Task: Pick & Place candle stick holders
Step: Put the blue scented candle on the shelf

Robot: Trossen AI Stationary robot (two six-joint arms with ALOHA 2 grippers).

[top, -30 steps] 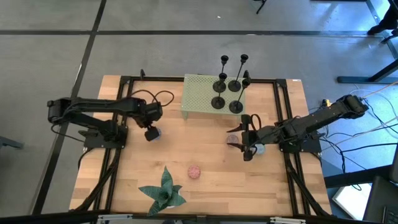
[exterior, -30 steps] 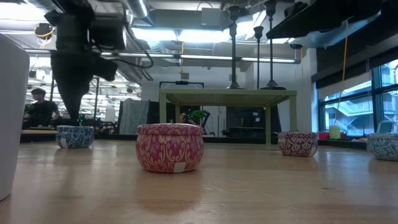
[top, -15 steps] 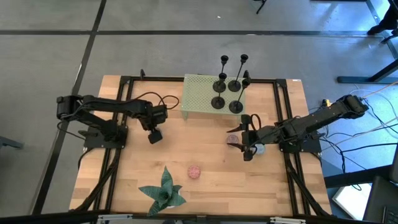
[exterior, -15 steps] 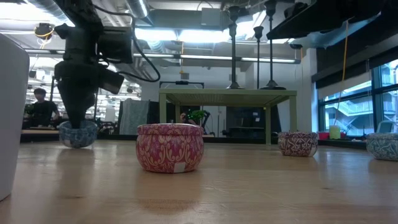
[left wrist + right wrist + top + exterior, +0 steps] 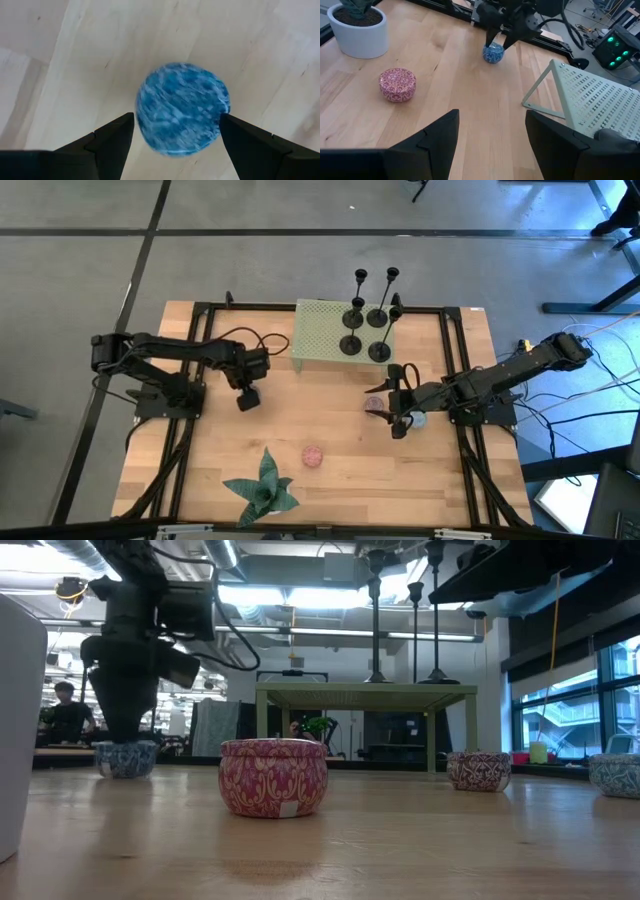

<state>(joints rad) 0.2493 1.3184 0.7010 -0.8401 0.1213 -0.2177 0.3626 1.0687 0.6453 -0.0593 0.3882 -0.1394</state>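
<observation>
Candle stick holders (image 5: 365, 320): black, round disc bases, thin stems, small top cups, differing heights; standing on green perforated shelf (image 5: 318, 332) at desk (image 5: 330, 430) far edge. Left gripper (image 5: 246, 397) now lower than second ago, fingers wide around blue tin (image 5: 183, 108). Right gripper (image 5: 396, 416) unmoved, fingers apart, empty.

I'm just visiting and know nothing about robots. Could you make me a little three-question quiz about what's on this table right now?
1. True or false: the left hand is open, with a finger on either side of the blue tin.
2. Where do the candle stick holders stand: A on the green perforated stand, B beside the potted plant, C in the right hand?
3. What colour is the patterned tin nearest the low camera?

Key: 1 true; 2 A; 3 pink.
</observation>
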